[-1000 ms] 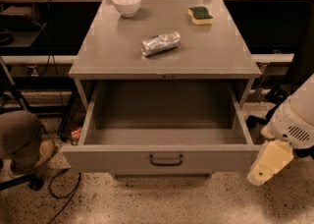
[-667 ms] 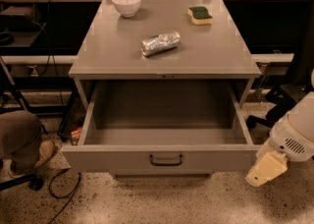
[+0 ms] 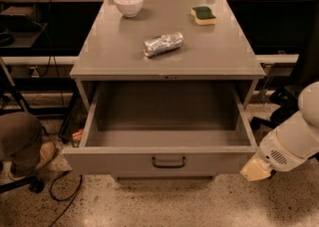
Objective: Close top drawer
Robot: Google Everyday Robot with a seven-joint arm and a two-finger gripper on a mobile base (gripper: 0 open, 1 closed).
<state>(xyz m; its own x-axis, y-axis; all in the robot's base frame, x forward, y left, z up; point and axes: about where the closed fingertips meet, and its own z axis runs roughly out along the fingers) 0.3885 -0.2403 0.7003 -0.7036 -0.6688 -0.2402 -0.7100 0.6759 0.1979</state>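
The top drawer (image 3: 119, 163) is a deep grey metal box, pulled far out of the grey cabinet (image 3: 114, 56) and empty inside. Its tall plain front faces me, with a small dark loop handle (image 3: 168, 162) at its centre. My gripper (image 3: 256, 170) is the cream tip of the white arm (image 3: 294, 141) at the lower right. It sits low, just beside the right end of the drawer front, near the floor. I cannot tell whether it touches the drawer.
On the cabinet top lie a white bowl (image 3: 128, 3), a green and yellow sponge (image 3: 203, 15) and a silver can on its side. A brown shape (image 3: 20, 141) and a cable (image 3: 62, 191) are on the floor at the left. Dark chair legs (image 3: 271, 116) stand at the right.
My arm has moved down and to the left, bringing the gripper closer to the drawer front's right corner. The drawer has not moved.
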